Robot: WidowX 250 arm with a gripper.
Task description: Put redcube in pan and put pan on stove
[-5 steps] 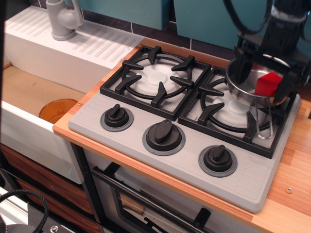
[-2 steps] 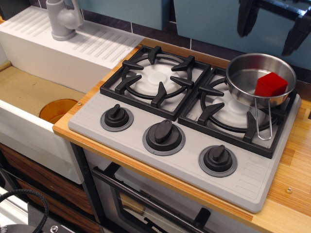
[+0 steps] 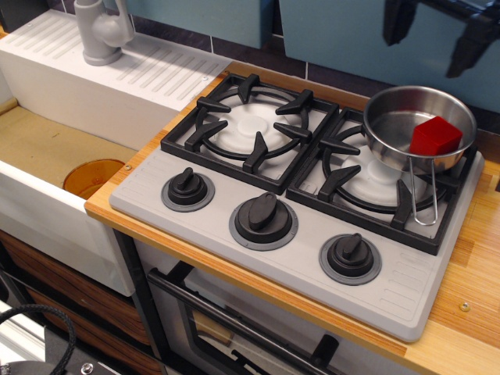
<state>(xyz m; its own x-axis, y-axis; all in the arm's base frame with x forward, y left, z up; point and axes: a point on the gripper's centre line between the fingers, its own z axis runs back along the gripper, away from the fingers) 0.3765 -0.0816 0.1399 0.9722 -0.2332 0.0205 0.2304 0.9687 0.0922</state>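
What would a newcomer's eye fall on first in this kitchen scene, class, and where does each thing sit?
The bright redcube stands out first, lying inside the shiny pan, which rests on the back of the right burner grate of the grey stove. Next comes the dark gripper, open and hanging above the pan at the top edge.

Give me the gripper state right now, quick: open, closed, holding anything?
Gripper: open and empty, raised above the shiny round steel pan, which holds the small red cube on the grey stove.
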